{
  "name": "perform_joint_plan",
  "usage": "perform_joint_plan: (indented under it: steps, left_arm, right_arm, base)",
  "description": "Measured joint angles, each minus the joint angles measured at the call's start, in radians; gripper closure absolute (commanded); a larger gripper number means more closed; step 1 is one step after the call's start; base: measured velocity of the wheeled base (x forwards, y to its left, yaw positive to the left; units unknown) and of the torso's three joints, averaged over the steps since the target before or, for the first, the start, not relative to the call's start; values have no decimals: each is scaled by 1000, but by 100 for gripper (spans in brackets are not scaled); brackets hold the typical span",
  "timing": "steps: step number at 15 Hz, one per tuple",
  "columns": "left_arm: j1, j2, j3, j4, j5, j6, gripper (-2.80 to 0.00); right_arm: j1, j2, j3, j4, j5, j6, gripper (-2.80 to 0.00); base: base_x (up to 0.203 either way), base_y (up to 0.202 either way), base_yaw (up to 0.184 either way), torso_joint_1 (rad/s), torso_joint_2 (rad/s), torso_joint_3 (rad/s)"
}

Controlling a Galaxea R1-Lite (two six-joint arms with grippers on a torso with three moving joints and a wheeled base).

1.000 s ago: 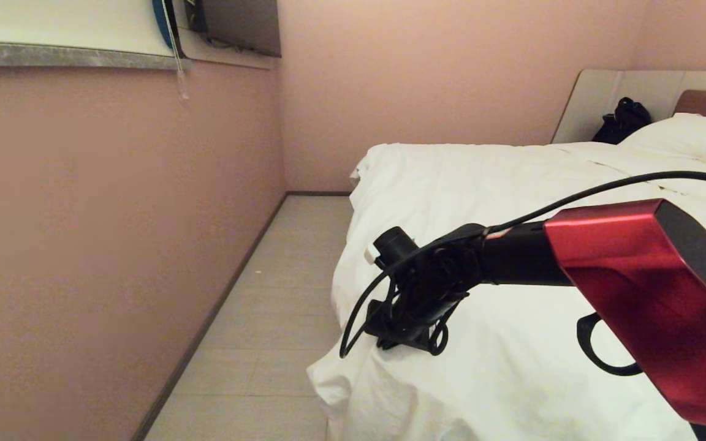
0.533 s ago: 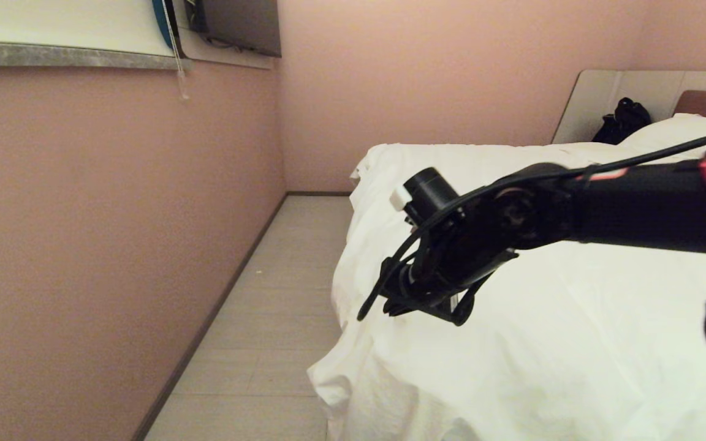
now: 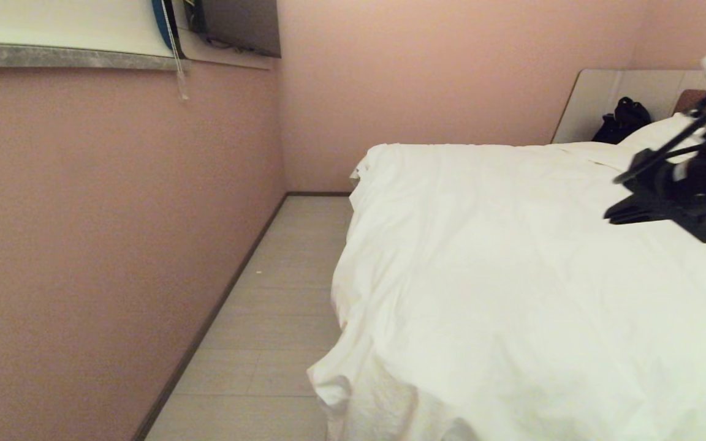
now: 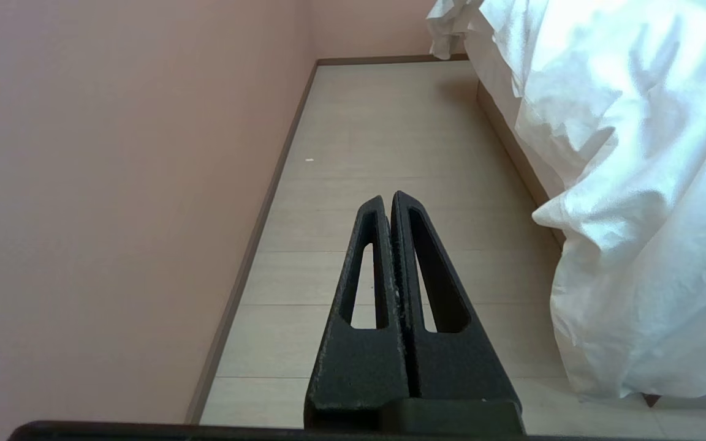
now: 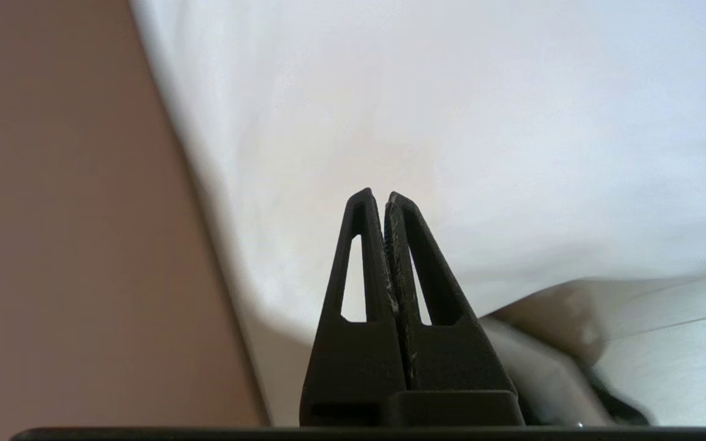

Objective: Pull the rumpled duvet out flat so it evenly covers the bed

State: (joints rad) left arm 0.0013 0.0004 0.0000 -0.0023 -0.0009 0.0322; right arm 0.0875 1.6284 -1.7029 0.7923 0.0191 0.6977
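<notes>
The white duvet [image 3: 512, 275] lies spread over the bed [image 3: 598, 98], lightly wrinkled, and its near corner hangs in folds toward the floor [image 3: 341, 392]. My right gripper [image 3: 615, 213] hovers shut and empty above the duvet at the far right of the head view. In the right wrist view its fingertips [image 5: 377, 197] are pressed together with the duvet [image 5: 451, 110] behind them. My left gripper [image 4: 388, 199] is shut and empty, high over the floor beside the bed. The duvet's hanging edge [image 4: 635, 184] is off to its side and not touching it.
A pillow [image 3: 671, 131] and a black bag [image 3: 622, 119] sit by the headboard. A pink wall [image 3: 114, 245] runs along the left, leaving a narrow strip of pale floor [image 3: 279, 306] beside the bed. The bed's low base [image 4: 515, 153] shows under the duvet.
My right arm has swung up and to the right, from above the duvet's near corner to the right edge of the view. The red forearm has left the picture. The duvet has not moved.
</notes>
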Motion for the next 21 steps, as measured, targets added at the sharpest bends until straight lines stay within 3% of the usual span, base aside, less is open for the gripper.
perform_joint_plan:
  steps: [4,8,17,21]
  left_arm:
    - [0,0,0,0,0,0,0]
    - [0,0,0,0,0,0,0]
    - [0,0,0,0,0,0,0]
    - [0,0,0,0,1,-1,0]
  right_arm:
    - [-150,-260,152,-11,46,-115,0]
    - [-202,-564,365,-87,70,-204,0]
    - [-210,-1065,710,-387,-46,-349,0]
    - [-132,-1188,808,-465,-56,-409,0]
  base:
    - [0,0,0,0,0,0]
    - [0,0,0,0,0,0]
    - [0,0,0,0,0,0]
    - [0,0,0,0,0,0]
